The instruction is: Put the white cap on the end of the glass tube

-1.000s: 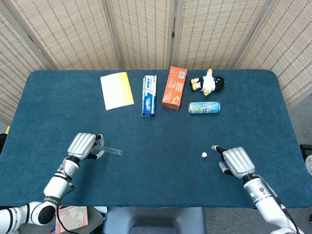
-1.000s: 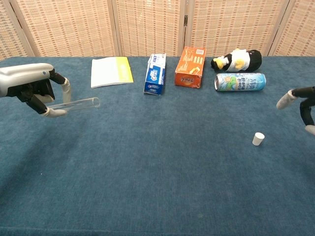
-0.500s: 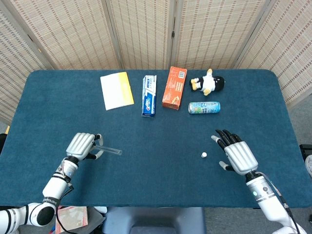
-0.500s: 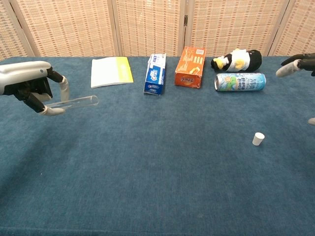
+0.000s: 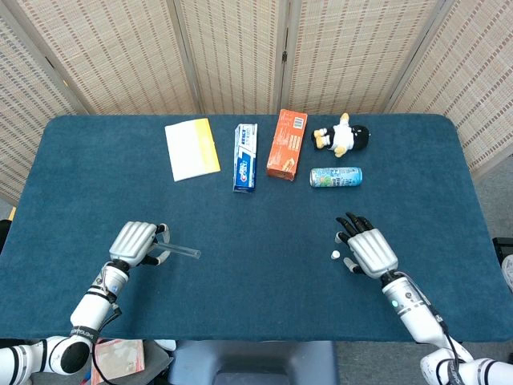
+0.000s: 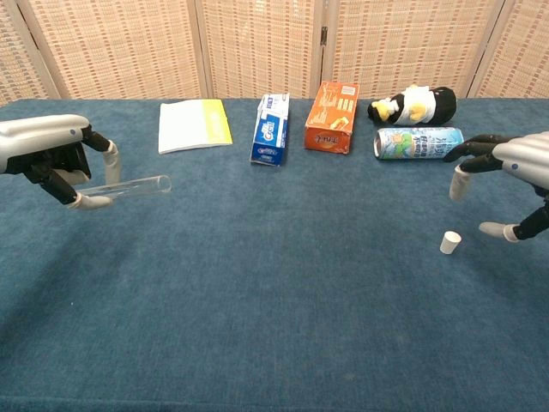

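- At table's left edge, my left hand (image 6: 47, 154) pinched the glass tube (image 6: 129, 185), held level above the cloth, open end toward centre.
- My right hand (image 5: 367, 250) hovered with fingers spread, empty, just beside the white cap (image 6: 450, 242).
- Cap stood on the blue table (image 5: 256, 216), well apart from the tube.

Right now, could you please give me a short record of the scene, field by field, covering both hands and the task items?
left hand: holds the glass tube above the table, roughly level, open end pointing toward the table's middle
right hand: fingers spread, holding nothing, poised just beside and above the white cap
white cap: upright on the blue table, uncovered, not touched
cap on tube: not yet
back row: notepad, toothpaste box, orange box, plush penguin, can lying on its side
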